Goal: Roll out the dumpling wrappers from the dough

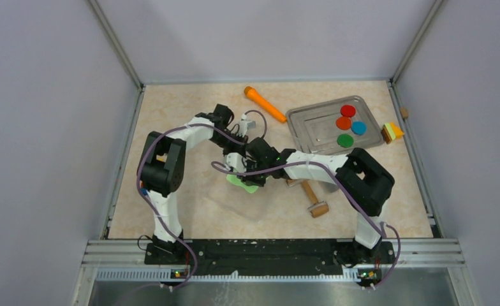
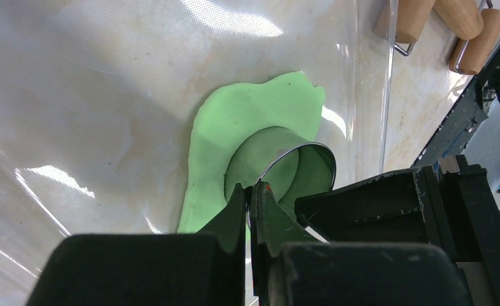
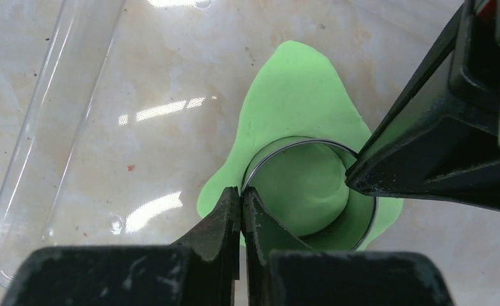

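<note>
The enclosure has plain grey walls around a beige, marble-patterned desk (image 1: 171, 115). A clear plastic sheet (image 2: 75, 95) lies on the desk in front of the arms. The dough (image 3: 298, 95) lies on this sheet as a thin, uneven, light green sheet pressed flat.

A metal ring (image 2: 260, 150) stands upright on the dough, its lower edge on the green sheet and a round of dough enclosed inside it. The left end effector (image 2: 254, 197) is closed on the ring's thin rim on one side. The right end effector (image 3: 241, 197) is closed on the rim on the opposite side. Both pinch the wall of the ring, not the dough.

A wooden rolling pin (image 1: 311, 194) lies on the desk just to the right of the sheet. A metal tray (image 1: 305, 127) sits at the far right and holds red, orange, blue and dark green discs. No light green disc is visible in it.

Assessment: the dough is soft, light and slightly tacky. It will probably stretch, tear or dent if pinched, and may cling to the sheet or the inside of the ring. The stiff ring is the sound place to hold, by its rim. A cut round is best lifted by sliding under its edge, not by squeezing its face.
</note>
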Controlling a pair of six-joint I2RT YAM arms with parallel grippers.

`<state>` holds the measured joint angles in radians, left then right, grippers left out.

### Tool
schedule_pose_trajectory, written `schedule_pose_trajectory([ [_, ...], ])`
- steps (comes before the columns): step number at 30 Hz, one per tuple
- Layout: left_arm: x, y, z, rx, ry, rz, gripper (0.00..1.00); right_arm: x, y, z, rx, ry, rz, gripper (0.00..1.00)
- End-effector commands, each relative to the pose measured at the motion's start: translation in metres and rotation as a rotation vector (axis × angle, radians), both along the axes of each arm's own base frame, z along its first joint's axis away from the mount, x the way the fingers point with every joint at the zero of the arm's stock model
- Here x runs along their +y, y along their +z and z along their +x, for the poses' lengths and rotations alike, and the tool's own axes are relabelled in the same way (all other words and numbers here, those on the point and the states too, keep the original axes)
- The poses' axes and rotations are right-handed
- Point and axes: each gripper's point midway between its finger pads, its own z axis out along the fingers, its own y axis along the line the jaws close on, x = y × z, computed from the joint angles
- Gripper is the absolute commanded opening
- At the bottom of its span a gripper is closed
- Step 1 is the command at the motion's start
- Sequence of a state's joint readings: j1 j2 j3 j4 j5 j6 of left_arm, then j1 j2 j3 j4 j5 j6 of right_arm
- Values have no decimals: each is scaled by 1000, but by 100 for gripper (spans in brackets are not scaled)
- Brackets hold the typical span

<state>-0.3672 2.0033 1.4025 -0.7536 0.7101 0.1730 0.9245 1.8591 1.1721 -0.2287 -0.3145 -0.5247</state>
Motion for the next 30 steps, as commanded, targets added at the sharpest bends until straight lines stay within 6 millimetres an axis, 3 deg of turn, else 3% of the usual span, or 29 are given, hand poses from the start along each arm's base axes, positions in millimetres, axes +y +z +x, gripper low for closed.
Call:
schedule_pose_trajectory([
  [1, -6, -1, -29, 70, 7, -8, 0, -16, -37, -11, 63, -78, -90, 0],
  [6, 1, 13, -24, 58, 16, 0, 0, -20, -39, -23, 63, 62, -106, 0],
  [7, 3, 17, -18, 41, 33, -8, 3, -20, -38, -24, 62, 81, -106, 0],
  [10, 12, 36, 0, -34, 93, -26, 28, -21, -37, -24, 61, 117, -115, 0],
  [14, 25, 63, 18, -108, 151, -67, 36, -22, -37, -26, 63, 132, -118, 0],
  [17, 35, 72, 28, -160, 185, -96, 39, -21, -35, -23, 56, 128, -119, 0],
  [24, 108, 15, 49, -78, 523, 246, 43, -19, -32, -22, 59, 127, -116, 0],
  [27, 118, 3, 46, -68, 525, 290, 44, -20, -33, -23, 62, 127, -119, 0],
  [30, 113, -5, 39, -5, 500, 272, 44, -21, -34, -24, 64, 128, -122, 0],
])
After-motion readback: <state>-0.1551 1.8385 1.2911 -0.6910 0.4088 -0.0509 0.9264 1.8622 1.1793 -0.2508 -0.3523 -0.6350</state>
